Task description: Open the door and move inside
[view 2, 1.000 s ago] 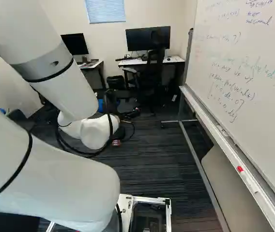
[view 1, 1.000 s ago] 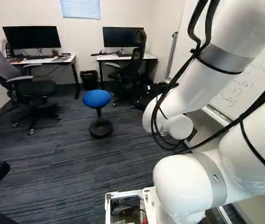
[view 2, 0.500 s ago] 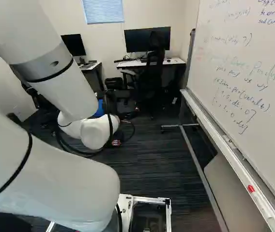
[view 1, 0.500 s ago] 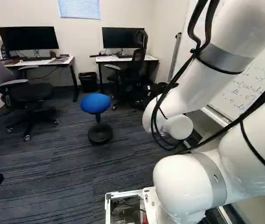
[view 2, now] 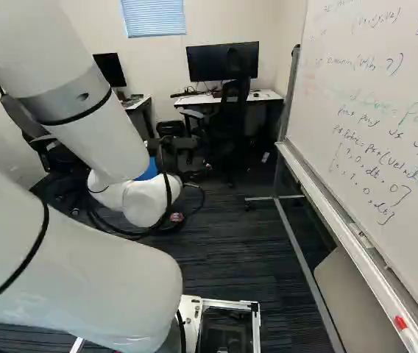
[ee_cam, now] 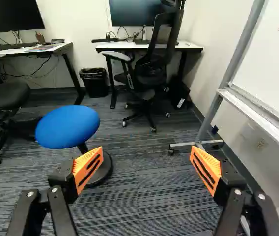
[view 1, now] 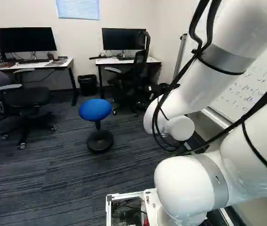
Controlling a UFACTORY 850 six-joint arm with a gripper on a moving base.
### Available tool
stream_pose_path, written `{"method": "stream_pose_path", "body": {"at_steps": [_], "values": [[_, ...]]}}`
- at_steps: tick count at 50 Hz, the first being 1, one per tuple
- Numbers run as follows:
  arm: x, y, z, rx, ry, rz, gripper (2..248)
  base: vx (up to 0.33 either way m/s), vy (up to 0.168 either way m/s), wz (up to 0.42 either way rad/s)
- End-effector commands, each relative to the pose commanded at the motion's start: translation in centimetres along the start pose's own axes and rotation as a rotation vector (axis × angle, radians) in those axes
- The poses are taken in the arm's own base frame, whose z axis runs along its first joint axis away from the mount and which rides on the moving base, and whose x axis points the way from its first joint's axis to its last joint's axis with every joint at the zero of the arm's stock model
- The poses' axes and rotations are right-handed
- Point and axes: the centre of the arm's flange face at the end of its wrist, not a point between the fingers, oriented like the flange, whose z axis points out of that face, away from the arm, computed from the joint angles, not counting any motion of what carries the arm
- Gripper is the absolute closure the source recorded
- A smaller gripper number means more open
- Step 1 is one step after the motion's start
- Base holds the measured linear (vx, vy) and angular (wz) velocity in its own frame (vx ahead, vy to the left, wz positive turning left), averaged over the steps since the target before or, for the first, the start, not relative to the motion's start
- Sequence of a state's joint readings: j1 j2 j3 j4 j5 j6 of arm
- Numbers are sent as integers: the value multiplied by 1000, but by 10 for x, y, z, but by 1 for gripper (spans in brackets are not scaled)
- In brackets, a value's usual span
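**Carpeted floor point(ee_cam: 139, 201) lies before you**

You cannot tell where the door is; your gripper point(view 2: 176, 217) stands wide open. From it, a blue stool point(ee_cam: 68, 127) is at eleven o'clock, a black chair point(ee_cam: 150, 73) at twelve, a whiteboard point(ee_cam: 273, 69) at two.

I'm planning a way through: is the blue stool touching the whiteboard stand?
Apart: the wrist view shows carpet between the stool's base and the stand's foot.
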State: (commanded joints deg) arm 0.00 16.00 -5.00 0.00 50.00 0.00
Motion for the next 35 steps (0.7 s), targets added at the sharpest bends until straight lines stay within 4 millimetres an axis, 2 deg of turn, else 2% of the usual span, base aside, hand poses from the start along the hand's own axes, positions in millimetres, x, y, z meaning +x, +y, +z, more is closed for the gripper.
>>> {"method": "stream_pose_path", "body": {"at_steps": [35], "values": [[0, 0, 0, 0, 0, 0, 3, 159, 2, -14]]}}
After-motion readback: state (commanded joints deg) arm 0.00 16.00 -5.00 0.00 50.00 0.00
